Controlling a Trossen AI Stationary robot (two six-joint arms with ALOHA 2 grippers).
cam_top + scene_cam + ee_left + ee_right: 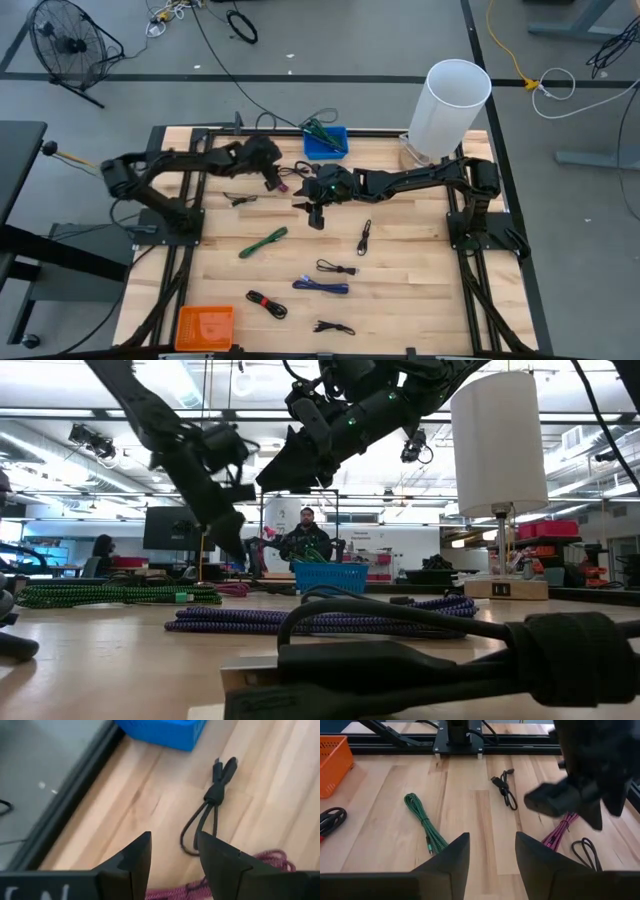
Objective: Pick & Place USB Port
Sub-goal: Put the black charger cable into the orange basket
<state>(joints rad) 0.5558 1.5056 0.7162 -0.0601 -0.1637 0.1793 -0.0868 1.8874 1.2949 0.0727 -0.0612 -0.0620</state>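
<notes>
left pincer (172, 857) open | pink cable (235, 872) below | labels unreadable

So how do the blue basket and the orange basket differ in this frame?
The blue basket sits at the table's far edge, near both grippers; the orange basket sits at the near left corner, far from them. The blue basket holds green cable; the orange basket looks empty from above. The left gripper, open, and the right gripper hover near the blue one only. Both are small, rectangular and rest on the wooden table.
</notes>
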